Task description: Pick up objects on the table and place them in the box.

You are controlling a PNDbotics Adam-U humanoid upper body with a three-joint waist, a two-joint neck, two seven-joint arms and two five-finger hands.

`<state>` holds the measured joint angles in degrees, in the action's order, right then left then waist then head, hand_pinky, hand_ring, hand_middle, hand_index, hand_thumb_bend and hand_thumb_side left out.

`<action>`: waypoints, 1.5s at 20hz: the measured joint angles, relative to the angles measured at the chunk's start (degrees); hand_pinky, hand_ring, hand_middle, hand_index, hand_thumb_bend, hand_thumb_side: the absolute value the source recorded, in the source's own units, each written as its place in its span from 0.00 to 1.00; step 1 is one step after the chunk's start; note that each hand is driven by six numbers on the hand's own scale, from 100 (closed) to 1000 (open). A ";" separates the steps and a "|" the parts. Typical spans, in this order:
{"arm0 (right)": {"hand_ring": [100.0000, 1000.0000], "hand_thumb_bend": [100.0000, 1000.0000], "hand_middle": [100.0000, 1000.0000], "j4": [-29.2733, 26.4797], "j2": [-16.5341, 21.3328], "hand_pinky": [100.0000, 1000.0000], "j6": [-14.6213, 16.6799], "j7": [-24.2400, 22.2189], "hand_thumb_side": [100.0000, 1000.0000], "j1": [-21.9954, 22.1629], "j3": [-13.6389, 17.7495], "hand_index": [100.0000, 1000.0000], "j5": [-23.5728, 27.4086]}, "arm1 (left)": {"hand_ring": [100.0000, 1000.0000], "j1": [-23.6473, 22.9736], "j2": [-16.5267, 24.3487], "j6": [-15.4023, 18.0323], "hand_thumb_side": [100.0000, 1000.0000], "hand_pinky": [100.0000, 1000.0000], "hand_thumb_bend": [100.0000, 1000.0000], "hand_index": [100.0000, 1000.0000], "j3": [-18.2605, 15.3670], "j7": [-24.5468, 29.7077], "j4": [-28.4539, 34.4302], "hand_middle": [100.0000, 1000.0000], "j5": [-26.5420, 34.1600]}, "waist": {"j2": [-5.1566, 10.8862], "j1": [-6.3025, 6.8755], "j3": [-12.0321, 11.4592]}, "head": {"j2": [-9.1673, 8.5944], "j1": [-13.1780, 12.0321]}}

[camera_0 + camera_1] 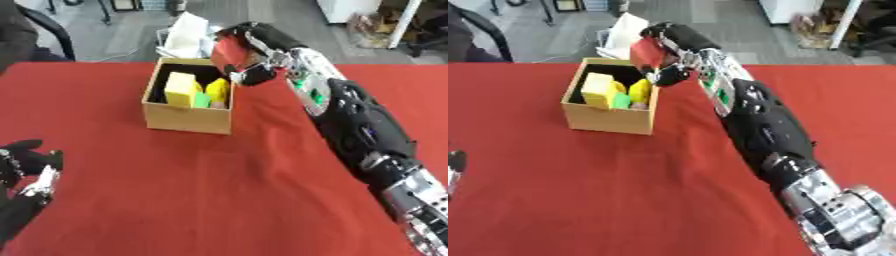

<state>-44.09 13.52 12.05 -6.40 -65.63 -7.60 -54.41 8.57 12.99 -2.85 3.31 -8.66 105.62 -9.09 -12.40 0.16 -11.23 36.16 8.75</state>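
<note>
Red object (pixel 229 51) in right robot hand (pixel 249 55)

**Red object held over the box**

A red object (pixel 645 51) was gripped by the right robot hand (pixel 677 42) above the far right corner of the cardboard box (pixel 610 120). Yellow and green blocks (pixel 614 92) were seen inside the box, which was set on the red tabletop (pixel 579 190).

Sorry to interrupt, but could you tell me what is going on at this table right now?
The robot's right hand is holding a red object over the far right edge of the cardboard box, which stands on a red tablecloth and already holds yellow and green pieces. Its left hand rests idle at the lower left.
</note>
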 measured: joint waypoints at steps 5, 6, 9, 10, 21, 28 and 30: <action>0.71 0.08 0.87 2.53 -0.85 0.74 0.51 0.52 0.41 0.02 0.84 0.95 -1.30 | 0.47 0.02 0.00 -0.03 0.33 0.59 0.30 0.69 0.01 0.14 0.00 0.44 0.03 | -0.01 0.00 -0.19 | -0.01 0.39; 0.72 0.13 0.89 2.75 -0.89 0.74 0.65 0.37 0.46 0.04 0.86 0.95 -1.44 | 0.47 0.02 -0.01 -0.03 0.33 0.59 0.30 0.69 0.02 0.14 0.00 0.44 0.03 | -0.01 0.00 -0.19 | -0.01 0.40; 0.73 0.16 0.90 3.09 -1.01 0.75 0.98 0.03 0.49 0.06 0.93 0.95 -1.47 | 0.47 0.02 -0.01 -0.02 0.33 0.59 0.30 0.69 0.02 0.15 0.00 0.44 0.03 | -0.01 0.00 -0.15 | -0.01 0.39; 0.73 0.16 0.90 3.12 -1.04 0.75 1.07 -0.05 0.50 0.06 0.98 0.95 -1.46 | 0.47 0.02 -0.01 -0.02 0.33 0.59 0.31 0.69 0.02 0.15 0.00 0.44 0.03 | -0.01 0.00 -0.11 | -0.01 0.39; 0.72 0.09 0.87 1.20 -0.30 0.73 2.07 0.03 0.37 0.07 0.61 0.95 0.82 | 0.47 0.01 -0.01 -0.02 0.33 0.59 0.31 0.69 -0.02 0.07 0.00 0.44 0.04 | -0.01 0.00 1.37 | -0.01 -0.39; 0.71 0.00 0.85 -11.34 5.78 0.71 2.52 -0.87 0.28 3.13 -2.65 0.95 12.98 | 0.47 -0.16 -0.01 -0.03 0.33 0.59 0.31 0.69 -0.60 -0.93 -0.03 0.44 -0.04 | -0.01 -0.01 4.50 | -0.01 -2.90; 0.67 0.00 0.79 -13.86 6.72 0.67 1.54 -1.61 0.20 3.34 -3.27 0.93 15.83 | 0.47 -0.25 -0.01 -0.05 0.33 0.59 0.32 0.69 -0.77 -1.11 -0.03 0.45 -0.05 | -0.01 -0.01 4.51 | -0.01 -3.18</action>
<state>-57.95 20.24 13.59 -8.01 -62.29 -10.87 -38.58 8.33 12.98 -2.90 2.54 -9.77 105.60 -9.14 -12.42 0.14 -6.72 36.15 5.57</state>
